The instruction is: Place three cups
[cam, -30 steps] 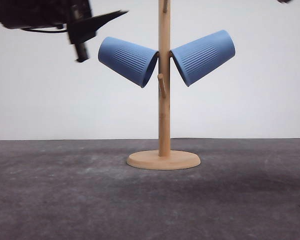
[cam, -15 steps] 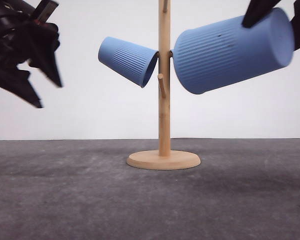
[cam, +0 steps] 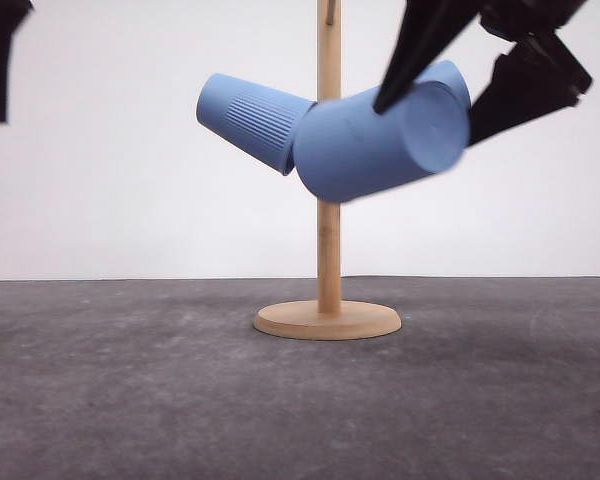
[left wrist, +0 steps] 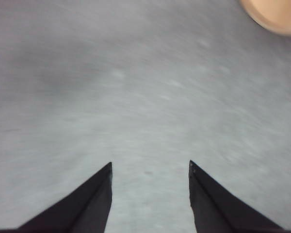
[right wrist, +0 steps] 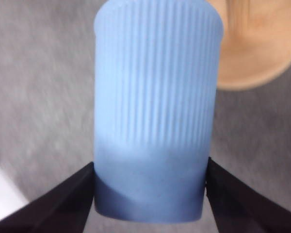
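Front view: the right gripper [cam: 450, 85] clamps a light-blue ribbed plastic cup [cam: 375, 145] near its flat bottom, mouth toward the wooden peg stand [cam: 328, 240]. A second blue cup [cam: 252, 120] hangs on the stand's left side.

Left wrist view: the left gripper [left wrist: 150, 194] is spread, holding nothing, above the grey table [left wrist: 136, 87].

Right wrist view: both fingers [right wrist: 72, 194] press the cup's base end. It looks light, thin-walled and probably slippery, so a gentle squeeze at the stiffer bottom suits it.

No readable text, labels, brands or numbers — none on the ribbed blue cups [cam: 380, 140], the wooden stand [cam: 328, 318], the grey table [cam: 130, 400] — nothing legible.
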Motion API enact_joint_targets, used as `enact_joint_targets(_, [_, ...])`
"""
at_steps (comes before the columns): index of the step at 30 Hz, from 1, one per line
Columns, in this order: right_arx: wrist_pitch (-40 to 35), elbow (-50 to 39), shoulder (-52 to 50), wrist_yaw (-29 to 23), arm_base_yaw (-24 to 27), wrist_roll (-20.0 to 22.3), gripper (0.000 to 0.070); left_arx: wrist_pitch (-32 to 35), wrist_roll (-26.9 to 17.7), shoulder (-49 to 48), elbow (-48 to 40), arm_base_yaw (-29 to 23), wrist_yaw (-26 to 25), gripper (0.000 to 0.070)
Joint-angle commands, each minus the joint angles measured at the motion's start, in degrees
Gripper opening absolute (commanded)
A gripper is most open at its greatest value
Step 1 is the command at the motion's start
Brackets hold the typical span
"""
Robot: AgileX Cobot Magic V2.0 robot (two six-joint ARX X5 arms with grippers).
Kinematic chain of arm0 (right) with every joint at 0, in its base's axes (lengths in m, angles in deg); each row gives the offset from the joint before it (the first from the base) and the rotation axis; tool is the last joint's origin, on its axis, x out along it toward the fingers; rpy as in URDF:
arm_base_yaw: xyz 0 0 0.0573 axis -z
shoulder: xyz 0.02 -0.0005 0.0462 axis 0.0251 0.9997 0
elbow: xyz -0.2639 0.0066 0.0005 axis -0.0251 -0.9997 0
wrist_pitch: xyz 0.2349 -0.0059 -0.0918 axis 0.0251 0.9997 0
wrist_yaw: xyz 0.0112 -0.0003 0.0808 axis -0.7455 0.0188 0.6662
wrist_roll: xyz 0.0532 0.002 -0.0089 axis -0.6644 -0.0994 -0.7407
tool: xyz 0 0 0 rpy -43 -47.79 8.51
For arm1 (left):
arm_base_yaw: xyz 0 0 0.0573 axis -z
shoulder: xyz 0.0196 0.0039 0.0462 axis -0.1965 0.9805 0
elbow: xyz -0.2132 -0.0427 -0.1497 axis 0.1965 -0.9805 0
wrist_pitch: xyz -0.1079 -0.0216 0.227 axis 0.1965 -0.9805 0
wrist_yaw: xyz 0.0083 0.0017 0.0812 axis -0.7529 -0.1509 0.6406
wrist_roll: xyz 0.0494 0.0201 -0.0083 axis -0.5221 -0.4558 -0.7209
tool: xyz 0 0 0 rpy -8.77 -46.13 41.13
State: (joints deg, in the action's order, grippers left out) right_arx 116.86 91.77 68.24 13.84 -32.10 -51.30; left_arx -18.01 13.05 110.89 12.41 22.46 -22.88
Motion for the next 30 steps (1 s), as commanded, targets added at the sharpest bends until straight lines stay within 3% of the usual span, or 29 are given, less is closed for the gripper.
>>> enact_joint_targets(1, [-1.80,0.66,0.97,0.05,-0.39,-2.85,0.0315,0.20,1.56,-0.80,0.80,0.14,1.24,0.0283])
enact_joint_targets(17, [-10.99,4.03,10.75,-0.13,-0.27,-8.34,0.0315,-3.01,1.76,-8.86,0.81,0.95,1.44,0.0283])
enact_joint_targets(30, [-11.26,7.96,16.77,-3.52,0.62,-9.36,0.0322,-3.78,1.70,-9.02,0.80,0.95,1.47,0.0283])
